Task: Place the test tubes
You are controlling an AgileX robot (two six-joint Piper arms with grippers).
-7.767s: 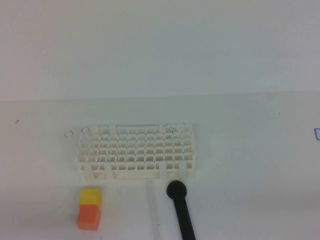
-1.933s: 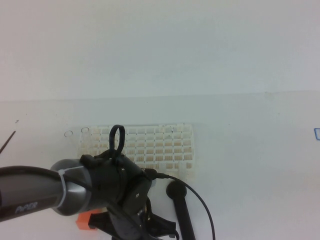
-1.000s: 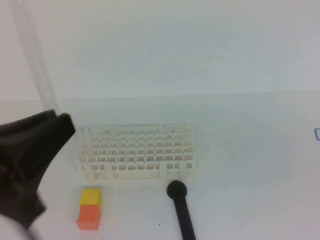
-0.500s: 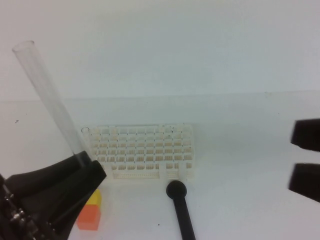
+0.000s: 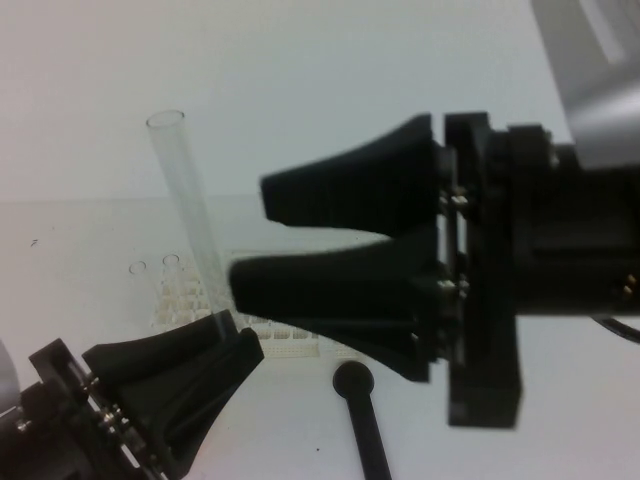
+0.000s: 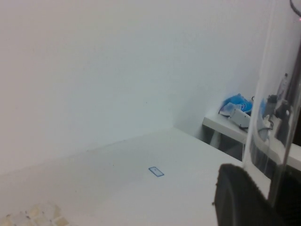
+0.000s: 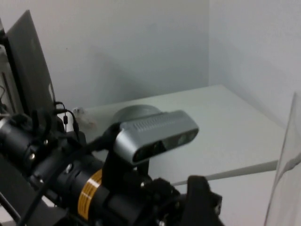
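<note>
A clear test tube point(image 5: 190, 215) rises tilted from my left gripper point(image 5: 228, 338), which is shut on its lower end at the bottom left of the high view. The left wrist view shows the same tube point(image 6: 275, 94) beside one dark finger point(image 6: 237, 197). My right gripper point(image 5: 250, 235) fills the middle and right close to the camera. It is open, its fingertips pointing left just short of the tube, and nothing lies between them. The white rack point(image 5: 172, 298) shows at its left end and along its front edge. Two clear tube rims point(image 5: 170, 261) stand at its back left corner.
A black rod with a round head point(image 5: 358, 400) lies on the table in front of the rack. A small blue mark point(image 6: 156, 171) sits on the tabletop. The right wrist view shows the grey camera head point(image 7: 155, 134) and the tube's edge point(image 7: 288, 174).
My right gripper has swung in from the right edge and now hides most of the rack. The left gripper has carried the tube to the right.
</note>
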